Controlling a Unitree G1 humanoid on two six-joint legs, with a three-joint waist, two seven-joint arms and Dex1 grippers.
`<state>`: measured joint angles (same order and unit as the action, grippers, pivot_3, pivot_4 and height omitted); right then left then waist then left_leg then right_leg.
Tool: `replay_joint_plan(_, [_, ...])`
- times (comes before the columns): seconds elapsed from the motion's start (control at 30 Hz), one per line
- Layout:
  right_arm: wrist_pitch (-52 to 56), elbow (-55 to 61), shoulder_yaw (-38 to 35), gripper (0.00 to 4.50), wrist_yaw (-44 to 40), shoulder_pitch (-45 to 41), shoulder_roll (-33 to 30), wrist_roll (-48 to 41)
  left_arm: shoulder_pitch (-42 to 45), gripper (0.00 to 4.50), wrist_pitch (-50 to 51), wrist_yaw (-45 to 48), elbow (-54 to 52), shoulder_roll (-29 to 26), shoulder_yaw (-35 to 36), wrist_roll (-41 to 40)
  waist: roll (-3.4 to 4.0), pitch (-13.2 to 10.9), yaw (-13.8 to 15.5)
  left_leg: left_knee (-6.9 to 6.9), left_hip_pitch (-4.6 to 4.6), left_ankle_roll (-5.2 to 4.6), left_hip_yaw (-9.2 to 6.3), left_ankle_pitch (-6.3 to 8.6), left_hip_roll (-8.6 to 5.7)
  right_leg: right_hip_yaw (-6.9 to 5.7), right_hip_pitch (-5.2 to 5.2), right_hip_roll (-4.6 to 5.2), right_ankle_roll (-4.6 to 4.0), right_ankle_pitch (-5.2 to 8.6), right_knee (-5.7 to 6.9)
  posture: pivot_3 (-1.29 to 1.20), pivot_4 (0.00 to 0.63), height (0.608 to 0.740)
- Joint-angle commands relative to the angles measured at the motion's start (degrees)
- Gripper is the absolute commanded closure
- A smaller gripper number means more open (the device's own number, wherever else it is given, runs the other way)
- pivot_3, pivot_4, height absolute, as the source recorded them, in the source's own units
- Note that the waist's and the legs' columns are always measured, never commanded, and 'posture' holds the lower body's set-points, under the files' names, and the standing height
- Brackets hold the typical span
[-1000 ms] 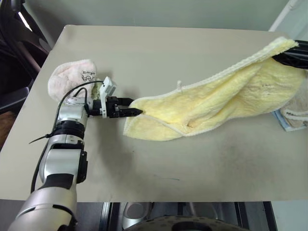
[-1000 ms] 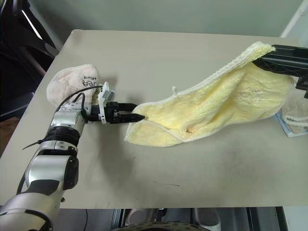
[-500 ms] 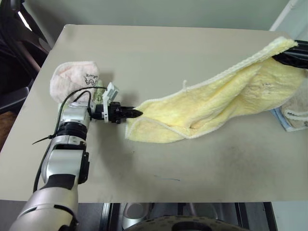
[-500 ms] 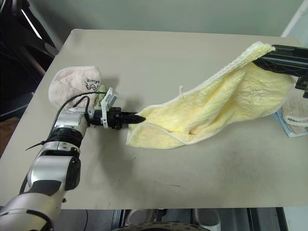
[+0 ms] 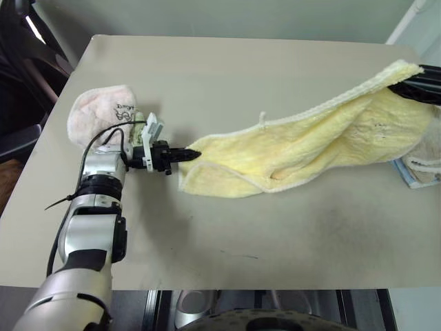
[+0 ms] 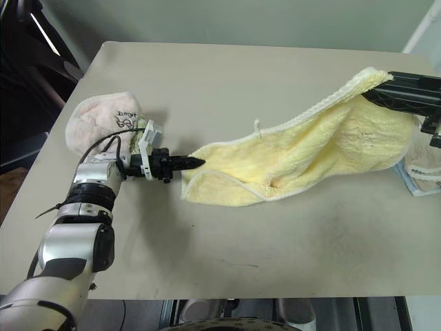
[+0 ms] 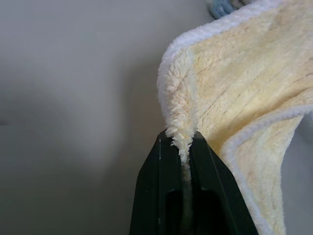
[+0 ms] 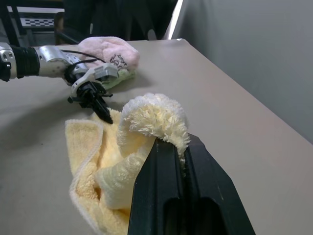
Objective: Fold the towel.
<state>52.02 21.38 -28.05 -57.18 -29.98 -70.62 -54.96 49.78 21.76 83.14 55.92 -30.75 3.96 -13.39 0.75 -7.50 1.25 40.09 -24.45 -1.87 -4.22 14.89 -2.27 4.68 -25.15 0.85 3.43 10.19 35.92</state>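
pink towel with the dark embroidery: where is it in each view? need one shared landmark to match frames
Left eye view: pink towel on the table's left side, just behind the left gripper.
Right eye view: same spot, left of centre.
Left wrist view: not in it.
Right wrist view: far end of the table, beyond the left gripper.
Shared landmark: the yellow towel, pinched by the left gripper beside the pink one.

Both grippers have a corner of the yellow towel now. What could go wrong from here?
The left gripper pinches only a thin bit of the towel at its edge; a hard pull may slip it out. The towel's low end is bunched and doubled on the table, so a fold now could trap a crease. The pink towel lies close beside the left arm and might get dragged.
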Motion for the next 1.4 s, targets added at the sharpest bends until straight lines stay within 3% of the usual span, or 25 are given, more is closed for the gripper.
replay_joint_plan(0.03, [-1.8,-0.2,-2.8,4.50,0.0,0.3,-0.3,0.8,2.9,4.46,1.7,-1.4,-4.6,-0.3,2.9,-3.3,-0.01,0.0,0.0,0.01,-0.01,0.00,0.00,0.00,0.00,0.00,-0.01,0.00,0.00,0.00,0.00,0.00,0.150,0.733])
replay_joint_plan(0.27, [-4.3,-1.8,-1.6,4.50,0.6,0.9,0.0,3.6,5.5,4.46,0.3,-8.6,-12.5,3.4,6.3,-7.2,-0.02,0.0,0.0,0.02,-0.06,-0.02,0.02,-0.02,-0.01,0.00,-0.01,0.01,0.04,-0.02,-0.02,0.00,0.150,0.733])
replay_joint_plan(0.5, [-12.9,-8.3,5.6,4.50,6.9,-3.8,4.6,14.1,12.8,4.46,-11.0,-20.2,-6.7,5.9,8.1,-5.5,-0.04,0.0,-0.2,0.05,-0.04,-0.06,0.04,-0.05,0.01,0.01,-0.01,0.03,0.13,-0.11,0.00,0.00,0.150,0.733])
replay_joint_plan(0.67, [-21.7,-19.2,13.5,4.50,10.7,-10.9,10.5,24.8,20.4,4.46,-22.8,-29.9,5.6,6.0,8.1,-1.8,-0.03,0.0,-0.6,0.05,-0.04,-0.19,0.05,-0.13,0.00,0.03,-0.01,0.06,0.20,-0.31,-0.02,0.00,0.150,0.733])
replay_joint_plan(0.8, [-31.6,-35.7,21.9,4.50,16.0,-19.1,15.2,38.3,26.3,4.46,-30.4,-37.9,12.4,5.3,9.2,0.2,-0.04,-0.1,-0.8,0.06,-0.10,-0.23,0.06,-0.15,-0.01,0.02,-0.09,0.09,0.19,-0.42,-0.03,0.00,0.150,0.733])
replay_joint_plan(1.0, [-47.5,-62.2,24.4,4.50,22.3,-32.3,21.8,47.3,29.2,4.46,-39.7,-45.3,17.0,0.8,5.6,8.1,0.05,-0.1,-1.0,-0.06,-0.66,-0.10,0.09,-0.24,-0.01,0.03,-0.78,0.09,0.10,-0.54,-0.01,0.00,0.150,0.733])
replay_joint_plan(1.1, [-54.3,-68.1,23.6,4.50,21.5,-34.4,23.1,47.7,29.1,4.46,-42.1,-45.5,17.7,-0.8,5.0,9.9,0.06,-0.1,-0.8,-0.14,-1.01,-0.01,0.07,-0.28,0.01,-0.03,-1.17,0.08,0.03,-0.53,0.00,0.00,0.150,0.733])
replay_joint_plan(1.2, [-59.0,-64.9,19.9,4.50,16.4,-31.6,25.0,42.4,26.7,4.46,-44.9,-38.7,17.3,-2.8,4.9,10.0,0.06,-0.1,-0.8,-0.05,-1.71,0.07,0.05,-0.33,0.00,-0.08,-1.71,0.08,0.00,-0.56,-0.05,0.00,0.150,0.733])
replay_joint_plan(1.4, [-52.1,-40.3,16.1,4.50,3.2,-13.2,23.8,31.5,20.3,4.46,-44.2,-20.2,14.7,-5.4,5.1,7.4,0.06,-0.1,-0.2,-0.12,-1.85,0.12,-0.03,-0.28,0.00,-0.17,-1.69,0.09,0.00,-0.55,-0.12,0.00,0.150,0.733])
